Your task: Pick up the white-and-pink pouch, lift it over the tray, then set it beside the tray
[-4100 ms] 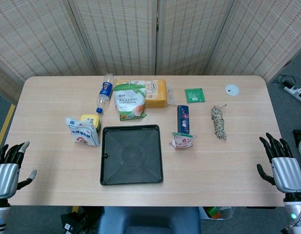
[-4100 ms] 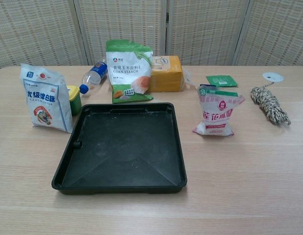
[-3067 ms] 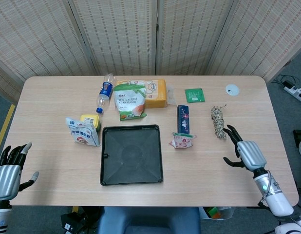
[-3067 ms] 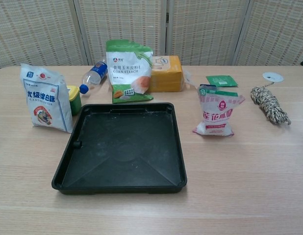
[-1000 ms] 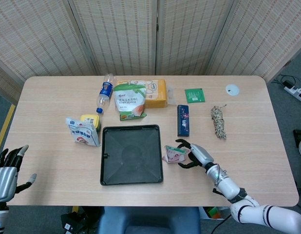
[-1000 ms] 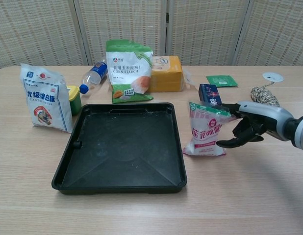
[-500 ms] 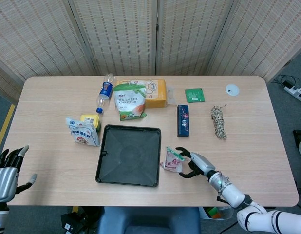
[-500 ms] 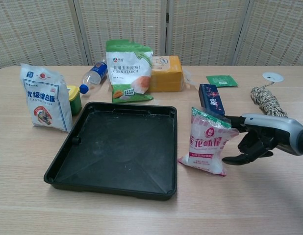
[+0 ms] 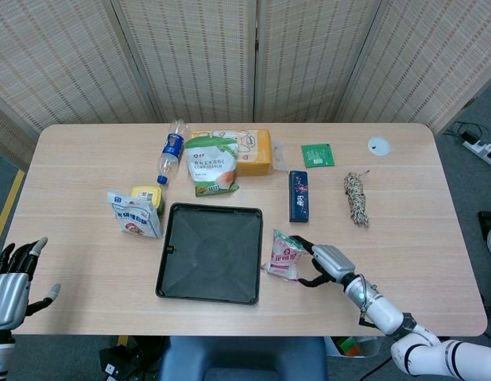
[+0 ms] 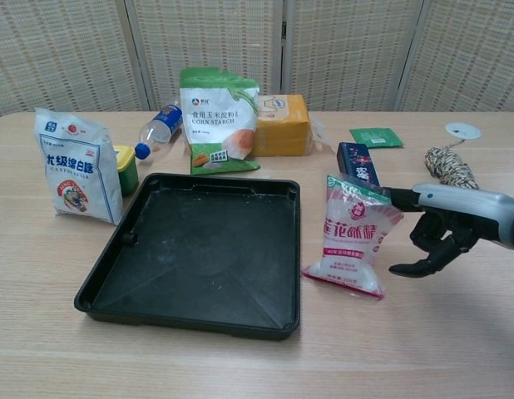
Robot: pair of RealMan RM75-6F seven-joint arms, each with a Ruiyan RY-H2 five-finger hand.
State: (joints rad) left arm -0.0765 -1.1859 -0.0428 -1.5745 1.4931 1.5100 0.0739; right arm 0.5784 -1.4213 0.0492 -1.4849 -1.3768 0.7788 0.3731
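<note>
The white-and-pink pouch [image 9: 284,255] [image 10: 354,235] stands tilted on the table, its left side against the right wall of the black tray [image 9: 210,252] [image 10: 199,249]. My right hand [image 9: 321,263] [image 10: 444,224] reaches in from the right and touches the pouch. Its fingers [image 10: 396,197] lie on the top right corner and the thumb sits close by the lower right edge. My left hand [image 9: 11,287] hangs off the table's near left corner, fingers apart, holding nothing. It shows only in the head view.
Behind the tray lie a corn starch bag [image 9: 210,163], an orange pack [image 9: 253,151] and a bottle [image 9: 171,149]. A white sugar bag [image 10: 78,166] and a yellow-lidded tub [image 9: 148,195] stand to the tray's left. A blue box [image 9: 299,195], twine [image 9: 356,198] and a green packet [image 9: 318,154] lie to its right.
Over the last second my right hand brought the pouch toward the near edge. The tray was shoved left and now sits skewed. The pouch stands more upright than half a second ago.
</note>
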